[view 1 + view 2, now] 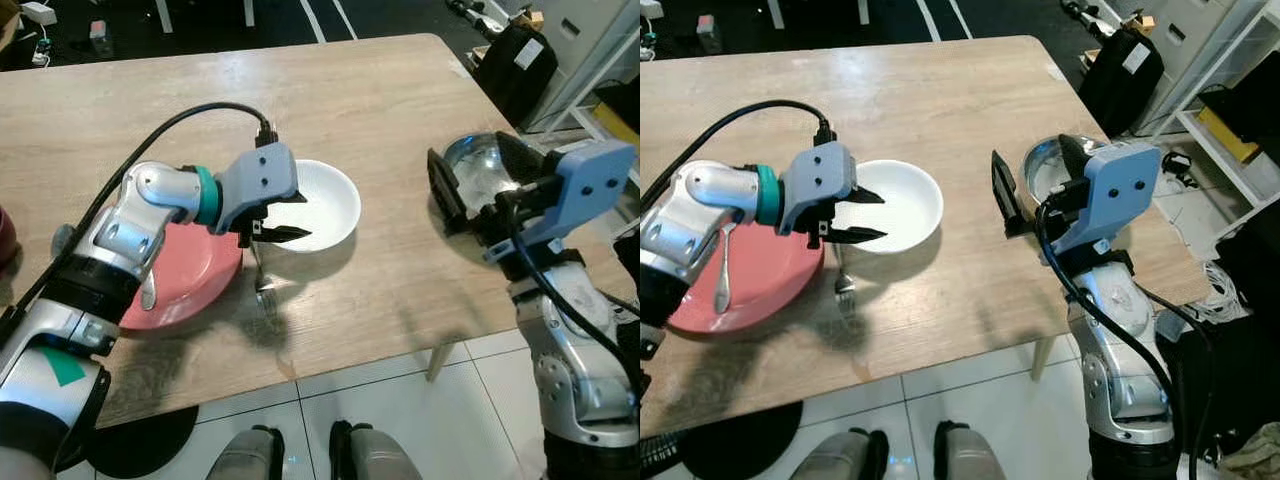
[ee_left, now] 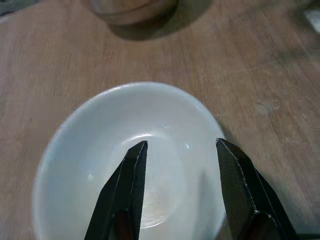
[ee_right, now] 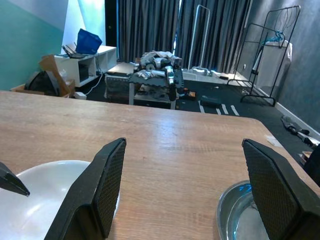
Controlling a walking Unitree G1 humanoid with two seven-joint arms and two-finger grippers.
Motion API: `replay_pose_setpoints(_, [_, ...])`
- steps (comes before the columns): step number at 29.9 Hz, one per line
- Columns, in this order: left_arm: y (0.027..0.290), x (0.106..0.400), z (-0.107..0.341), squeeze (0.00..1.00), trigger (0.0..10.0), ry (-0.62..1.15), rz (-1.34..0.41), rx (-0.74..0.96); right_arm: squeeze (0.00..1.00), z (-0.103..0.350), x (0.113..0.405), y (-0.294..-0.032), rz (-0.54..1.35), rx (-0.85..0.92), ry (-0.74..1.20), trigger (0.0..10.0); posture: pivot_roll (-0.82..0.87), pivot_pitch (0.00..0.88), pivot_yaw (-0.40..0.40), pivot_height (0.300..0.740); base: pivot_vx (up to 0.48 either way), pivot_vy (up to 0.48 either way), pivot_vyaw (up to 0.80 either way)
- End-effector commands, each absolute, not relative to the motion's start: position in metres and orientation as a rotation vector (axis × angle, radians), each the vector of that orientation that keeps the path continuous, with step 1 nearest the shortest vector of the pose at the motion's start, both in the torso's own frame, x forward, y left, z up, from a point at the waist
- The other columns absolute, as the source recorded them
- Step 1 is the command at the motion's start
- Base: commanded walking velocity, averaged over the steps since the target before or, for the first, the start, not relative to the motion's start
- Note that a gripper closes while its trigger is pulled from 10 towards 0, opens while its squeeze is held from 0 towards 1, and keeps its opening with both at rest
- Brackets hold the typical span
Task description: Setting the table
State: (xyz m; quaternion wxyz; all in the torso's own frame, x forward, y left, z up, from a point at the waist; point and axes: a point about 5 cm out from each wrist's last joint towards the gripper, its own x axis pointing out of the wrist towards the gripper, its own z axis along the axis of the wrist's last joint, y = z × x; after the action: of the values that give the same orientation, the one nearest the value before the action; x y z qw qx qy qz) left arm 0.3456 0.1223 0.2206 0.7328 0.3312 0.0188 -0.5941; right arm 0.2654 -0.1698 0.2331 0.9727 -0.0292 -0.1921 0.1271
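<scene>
Fork (image 1: 262, 290): on table (image 1: 380, 110), just before white bowl (image 1: 325, 205).
Left gripper (image 1: 285, 215): fingers apart, over bowl's near rim.
Right gripper (image 1: 1035, 190): spread wide, at steel bowl (image 1: 480, 160).
Spoon (image 1: 723, 270): on red plate (image 1: 760, 285).

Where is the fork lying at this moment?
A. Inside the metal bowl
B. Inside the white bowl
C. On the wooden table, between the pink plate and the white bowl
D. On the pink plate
C: the fork lies on the wooden table, between the pink plate and the white bowl.
</scene>
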Motion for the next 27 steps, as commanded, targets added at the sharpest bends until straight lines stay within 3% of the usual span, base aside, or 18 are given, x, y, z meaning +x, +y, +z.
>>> replay_pose_setpoints(1, [0.122, 0.344, 0.213, 0.0, 10.0, 0.074, -1.353, 0.733, 0.0, 0.232, 0.263, -0.174, 0.235, -0.065, -0.378, 10.0, 0.0, 0.118, 0.038, 0.74, 0.0, 0.0, 0.0])
replay_pose_setpoints(14, [0.127, 0.35, 0.191, 0.0, 10.0, 0.146, -1.341, 0.778, 0.0, 0.232, 0.264, -0.173, 0.24, -0.059, -0.368, 10.0, 0.0, 0.127, 0.033, 0.74, 0.0, 0.0, 0.0])
replay_pose_setpoints(15, [0.127, 0.351, 0.19, 0.0, 5.8, 0.149, -1.336, 0.772, 0.0, 0.232, 0.264, -0.172, 0.241, -0.058, -0.367, 10.0, 0.0, 0.128, 0.032, 0.74, 0.0, 0.0, 0.0])
replay_pose_setpoints(16, [0.127, 0.351, 0.19, 0.0, 5.8, 0.149, -1.336, 0.772, 0.0, 0.232, 0.264, -0.172, 0.241, -0.058, -0.367, 10.0, 0.0, 0.128, 0.032, 0.74, 0.0, 0.0, 0.0])
replay_pose_setpoints(17, [0.128, 0.353, 0.187, 0.0, 2.3, 0.156, -1.326, 0.77, 0.0, 0.232, 0.264, -0.172, 0.242, -0.057, -0.367, 10.0, 0.0, 0.128, 0.032, 0.74, 0.0, 0.0, 0.0])
replay_pose_setpoints(18, [0.128, 0.354, 0.185, 0.0, 2.3, 0.159, -1.321, 0.774, 0.0, 0.232, 0.264, -0.172, 0.243, -0.057, -0.368, 10.0, 0.0, 0.128, 0.032, 0.74, 0.0, 0.0, 0.0])
replay_pose_setpoints(19, [0.128, 0.355, 0.184, 0.0, 0.0, 0.161, -1.317, 0.779, 0.0, 0.232, 0.264, -0.171, 0.244, -0.057, -0.368, 10.0, 0.0, 0.128, 0.032, 0.74, 0.0, 0.0, 0.0])
replay_pose_setpoints(27, [0.126, 0.357, 0.185, 0.0, 0.0, 0.133, -1.312, 0.823, 0.0, 0.231, 0.263, -0.17, 0.271, -0.047, -0.357, 10.0, 0.0, 0.126, 0.034, 0.74, 0.0, 0.0, 0.0])
